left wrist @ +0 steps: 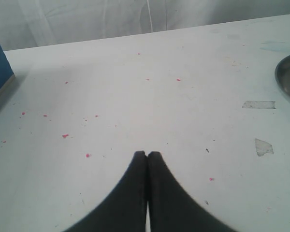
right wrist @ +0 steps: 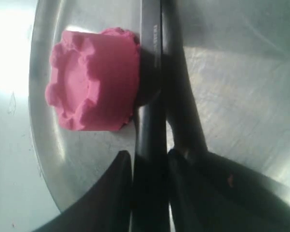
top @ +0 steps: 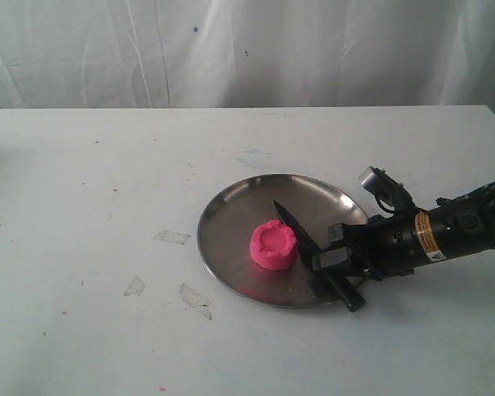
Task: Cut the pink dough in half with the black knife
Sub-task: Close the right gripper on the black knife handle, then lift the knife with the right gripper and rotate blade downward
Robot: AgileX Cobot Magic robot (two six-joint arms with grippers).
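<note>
Closest to my right wrist lens, the right gripper [right wrist: 151, 166] is clamped on the black knife [right wrist: 152, 92] by its handle. Its blade lies flat on the steel plate [top: 231, 210], touching the side of the pink dough [top: 273, 244]. That dough sits whole near the plate's centre, dented top up. My left gripper [left wrist: 147, 155] hangs well apart from the plate over the white table [top: 82, 206], fingers pressed together, holding nothing. Tape scraps [top: 172, 238] lie just beside the plate
</note>
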